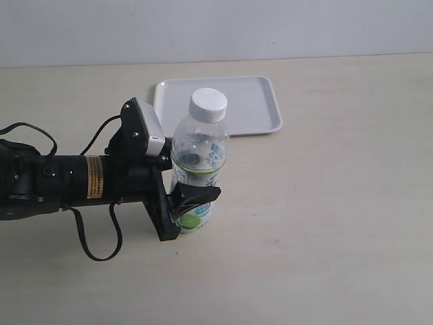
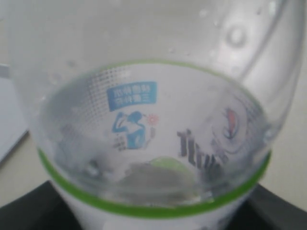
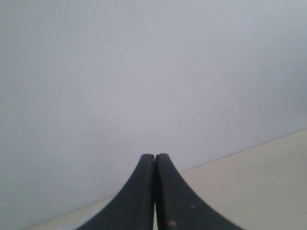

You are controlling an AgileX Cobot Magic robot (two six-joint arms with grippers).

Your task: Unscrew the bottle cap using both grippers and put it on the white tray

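The clear bottle (image 1: 198, 162) stands upright on the table, its white ribbed cap (image 1: 208, 104) still on the neck. My left gripper (image 1: 191, 196) reaches in from the left and is shut on the bottle's lower labelled body. In the left wrist view the bottle (image 2: 153, 134) fills the picture, with its green band and blue label print close up. The white tray (image 1: 254, 108) lies flat behind the bottle. My right gripper (image 3: 155, 158) is shut with nothing between its fingers, facing a pale wall, and it does not show in the exterior view.
The left arm with its orange label (image 1: 93, 177) and a looping black cable (image 1: 95, 252) lies across the left of the table. The beige table (image 1: 338, 217) stretches to the right and front of the bottle.
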